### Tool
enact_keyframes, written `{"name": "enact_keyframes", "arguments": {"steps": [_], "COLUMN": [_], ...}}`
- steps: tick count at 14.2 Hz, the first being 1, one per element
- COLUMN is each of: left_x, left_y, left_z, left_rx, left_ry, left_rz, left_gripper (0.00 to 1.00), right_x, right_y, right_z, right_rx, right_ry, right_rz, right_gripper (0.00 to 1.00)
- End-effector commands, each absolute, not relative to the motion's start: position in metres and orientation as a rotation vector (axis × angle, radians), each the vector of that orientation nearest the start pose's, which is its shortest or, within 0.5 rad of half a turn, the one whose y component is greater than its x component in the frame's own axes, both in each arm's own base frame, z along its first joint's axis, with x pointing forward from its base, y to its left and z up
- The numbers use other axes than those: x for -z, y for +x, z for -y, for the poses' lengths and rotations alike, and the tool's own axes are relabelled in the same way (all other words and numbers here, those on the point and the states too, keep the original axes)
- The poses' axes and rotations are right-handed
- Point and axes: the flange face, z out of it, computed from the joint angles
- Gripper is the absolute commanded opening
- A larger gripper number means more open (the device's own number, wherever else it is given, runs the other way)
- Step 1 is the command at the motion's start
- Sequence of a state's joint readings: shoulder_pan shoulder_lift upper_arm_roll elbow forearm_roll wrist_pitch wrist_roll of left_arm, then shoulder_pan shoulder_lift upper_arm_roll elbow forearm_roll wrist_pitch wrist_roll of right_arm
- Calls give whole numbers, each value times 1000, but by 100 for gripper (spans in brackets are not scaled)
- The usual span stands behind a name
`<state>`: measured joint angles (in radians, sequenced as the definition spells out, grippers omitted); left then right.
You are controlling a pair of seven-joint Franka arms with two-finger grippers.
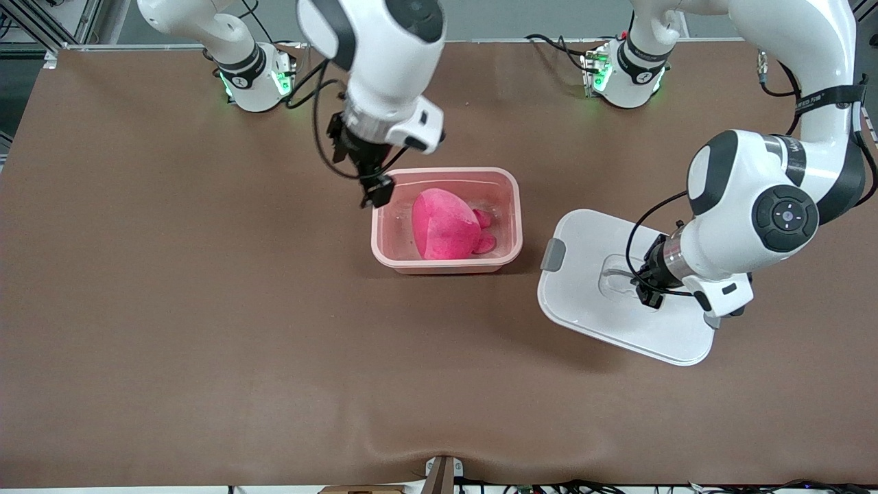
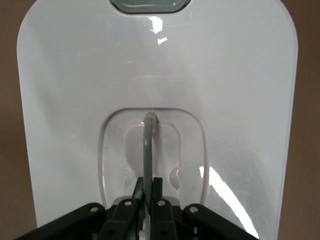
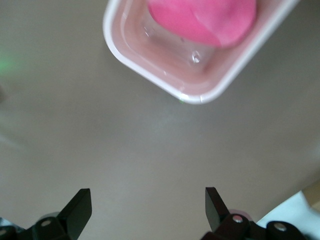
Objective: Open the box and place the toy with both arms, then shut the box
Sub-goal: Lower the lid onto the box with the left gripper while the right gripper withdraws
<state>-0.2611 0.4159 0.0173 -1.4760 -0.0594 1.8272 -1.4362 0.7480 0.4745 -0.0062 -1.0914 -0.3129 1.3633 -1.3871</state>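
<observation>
The left gripper (image 2: 145, 196) clamps the grey handle (image 2: 148, 150) of the lid (image 1: 603, 288); the right gripper (image 3: 145, 210), fingers spread, hangs over the box (image 1: 447, 221) rim, the toy (image 1: 449, 226) inside

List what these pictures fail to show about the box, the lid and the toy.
- Toy: its face is turned away in the front view; the right wrist view cuts it off at the edge.
- Lid: one end clasp is hidden by the left gripper and its wrist, shut on the handle.
- Box: the corner under the open right gripper is covered.
</observation>
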Motion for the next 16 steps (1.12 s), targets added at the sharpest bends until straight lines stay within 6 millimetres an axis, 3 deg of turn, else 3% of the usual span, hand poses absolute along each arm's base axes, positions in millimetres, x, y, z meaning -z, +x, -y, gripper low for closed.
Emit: {"name": "enact_keyframes", "arguments": {"steps": [1, 5, 8, 11, 12, 13, 16], "left_x": [-439, -442, -447, -449, -449, -447, -445], "left_y": [649, 644, 634, 615, 608, 601, 578], "left_z": [169, 187, 220, 269, 286, 301, 345], "left_rx": [-106, -109, -106, -98, -96, -93, -85], "left_ry": [-2578, -2550, -2515, -2464, -2442, -2421, -2379], "left_rz": [1740, 1787, 1843, 1906, 1931, 1950, 1992], "left_gripper": [0, 0, 0, 0, 0, 0, 0], "right_x": [-547, -546, -535, -519, -507, -501, -505], "right_y": [544, 597, 636, 671, 676, 675, 675], "right_z": [-392, -320, -250, -164, -145, -138, -123], "right_rx": [369, 302, 285, 246, 216, 198, 189], "right_ry": [1584, 1776, 1902, 2084, 2148, 2205, 2247], "right_rz": [-2427, -2299, -2202, -2054, -2067, -2081, -2050], "right_gripper": [100, 100, 100, 100, 100, 100, 100]}}
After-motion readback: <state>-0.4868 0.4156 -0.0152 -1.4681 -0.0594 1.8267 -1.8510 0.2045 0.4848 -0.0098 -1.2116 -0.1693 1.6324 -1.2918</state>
